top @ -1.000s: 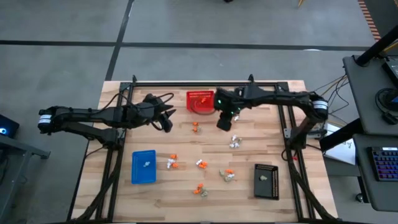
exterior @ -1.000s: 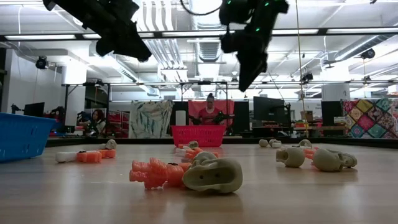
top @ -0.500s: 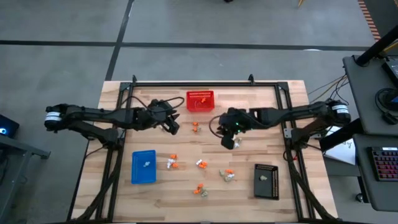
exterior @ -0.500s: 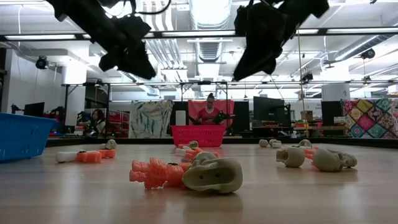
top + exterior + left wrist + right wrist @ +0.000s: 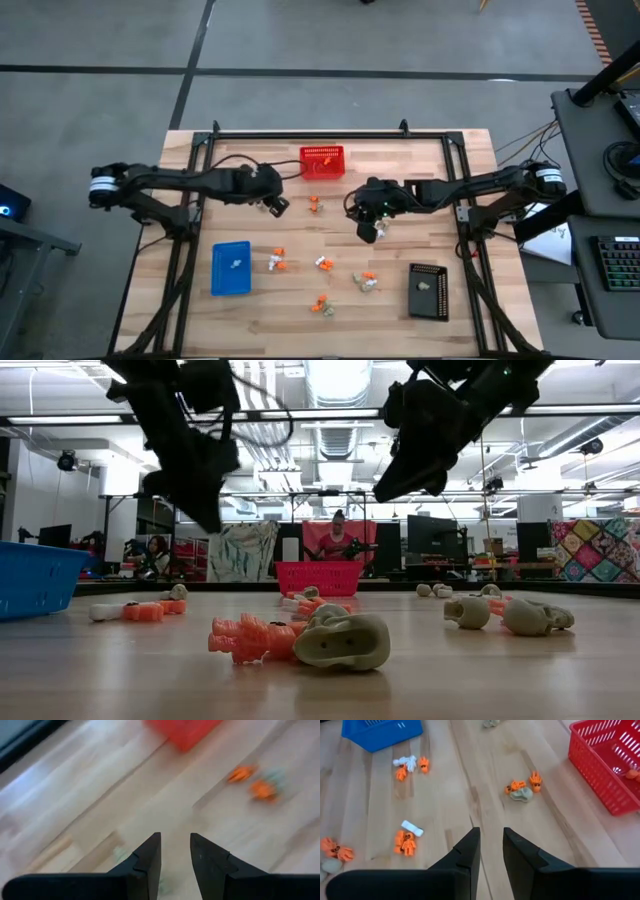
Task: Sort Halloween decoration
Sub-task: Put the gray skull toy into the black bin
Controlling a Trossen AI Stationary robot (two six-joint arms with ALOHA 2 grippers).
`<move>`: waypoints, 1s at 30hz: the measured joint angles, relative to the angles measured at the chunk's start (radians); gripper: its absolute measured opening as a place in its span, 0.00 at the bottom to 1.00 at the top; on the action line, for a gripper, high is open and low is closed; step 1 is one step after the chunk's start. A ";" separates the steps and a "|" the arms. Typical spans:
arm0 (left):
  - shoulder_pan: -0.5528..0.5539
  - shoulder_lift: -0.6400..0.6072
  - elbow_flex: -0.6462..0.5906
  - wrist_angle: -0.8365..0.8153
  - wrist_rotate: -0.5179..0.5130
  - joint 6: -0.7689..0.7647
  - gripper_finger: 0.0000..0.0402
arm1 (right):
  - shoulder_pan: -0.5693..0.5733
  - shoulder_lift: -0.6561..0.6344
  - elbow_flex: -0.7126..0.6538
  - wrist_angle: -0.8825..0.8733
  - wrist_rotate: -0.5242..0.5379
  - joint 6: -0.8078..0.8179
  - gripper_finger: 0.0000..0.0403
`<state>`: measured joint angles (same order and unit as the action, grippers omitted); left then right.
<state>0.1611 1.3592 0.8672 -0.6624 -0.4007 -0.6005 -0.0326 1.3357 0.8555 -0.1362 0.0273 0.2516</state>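
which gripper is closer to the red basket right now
Left, by a small margin. The left gripper sits just off the red basket's near-left corner; the right gripper hangs farther toward the table's middle, off the basket's near-right side.

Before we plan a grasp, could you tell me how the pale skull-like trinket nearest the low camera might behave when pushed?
The pale skull-like trinket looks rounded, so it would probably rock or roll rather than slide. It seems small and moulded, so likely light and stiff. It touches an orange trinket, which would probably shift too.
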 joint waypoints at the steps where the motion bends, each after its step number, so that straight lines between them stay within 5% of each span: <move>1: 0.011 0.010 0.005 -0.031 0.000 -0.011 0.22 | 0.000 0.000 0.000 0.001 0.000 0.000 0.17; 11: 0.131 0.075 0.001 -0.096 0.000 -0.065 0.22 | 0.000 0.002 0.000 0.000 0.000 0.000 0.16; 21: 0.135 0.127 0.001 -0.123 0.000 -0.118 0.22 | 0.000 0.002 0.000 -0.001 0.000 0.000 0.16; 30: 0.135 0.127 0.000 -0.123 0.000 -0.144 0.32 | 0.000 0.002 0.000 0.000 0.000 0.000 0.16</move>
<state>0.2962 1.4860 0.8673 -0.7857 -0.4011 -0.7449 -0.0326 1.3373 0.8555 -0.1364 0.0277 0.2512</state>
